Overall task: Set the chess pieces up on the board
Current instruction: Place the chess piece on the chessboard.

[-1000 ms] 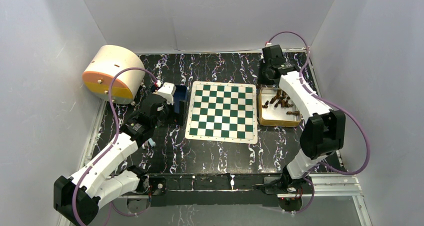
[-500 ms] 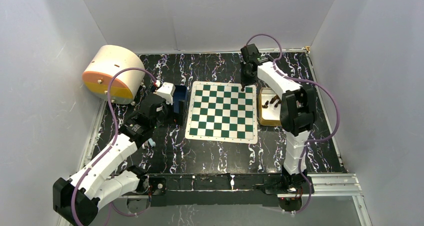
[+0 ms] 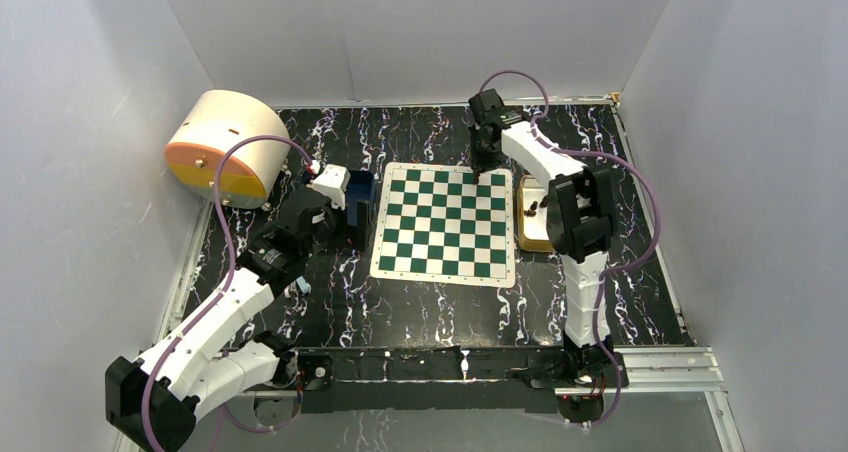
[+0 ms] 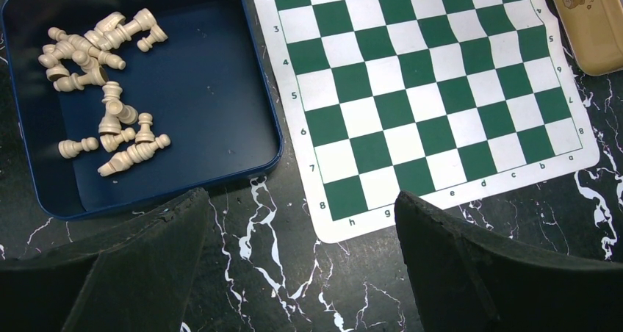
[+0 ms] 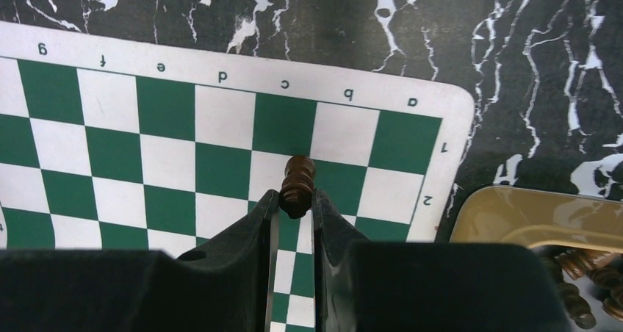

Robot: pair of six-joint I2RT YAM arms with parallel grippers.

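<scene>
Currently my right end effector (image 5: 296, 200) is clamped on one dark chess piece (image 5: 298, 185), one end protruding past the fingertips (image 5: 266, 211), over the board (image 5: 110, 104) near its upper-right corner in the top view. Piece looks like turned wood: light, rigid, smooth, ridged profile; I judge it apt to twist, so hold at the narrow waist. Board is a thin, slightly wavy mat. Other dark pieces (image 5: 588, 280) lie in the gold tray (image 5: 529, 214). Left end effector (image 4: 300, 207) gapes wide, empty.

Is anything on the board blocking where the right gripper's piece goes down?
Nothing visible. The right gripper holds a dark piece over the board near column c; every square in view is bare. The other dark pieces lie in the gold tray beside it.
</scene>
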